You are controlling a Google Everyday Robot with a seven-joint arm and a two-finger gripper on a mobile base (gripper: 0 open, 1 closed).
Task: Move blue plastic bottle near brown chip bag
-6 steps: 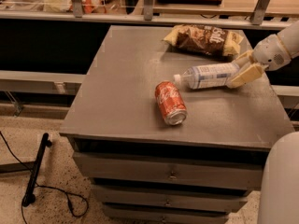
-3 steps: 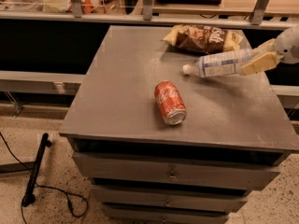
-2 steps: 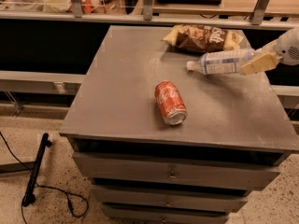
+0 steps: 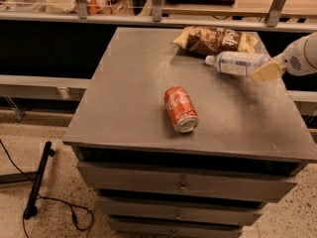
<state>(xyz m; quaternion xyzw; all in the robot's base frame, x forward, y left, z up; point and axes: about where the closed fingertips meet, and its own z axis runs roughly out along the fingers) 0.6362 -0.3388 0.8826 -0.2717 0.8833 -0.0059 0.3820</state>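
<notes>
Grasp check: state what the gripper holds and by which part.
The gripper, at the right edge of the table, holds the blue plastic bottle by its base end.

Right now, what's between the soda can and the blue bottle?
Bare tabletop only, in the camera view. The gripper holds the blue plastic bottle at right.

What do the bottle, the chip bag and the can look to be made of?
The blue plastic bottle, held by the gripper at the right: apparently clear plastic, translucent body. The brown chip bag: probably glossy plastic film, crinkled. The soda can: likely painted aluminium, silver rim.
</notes>
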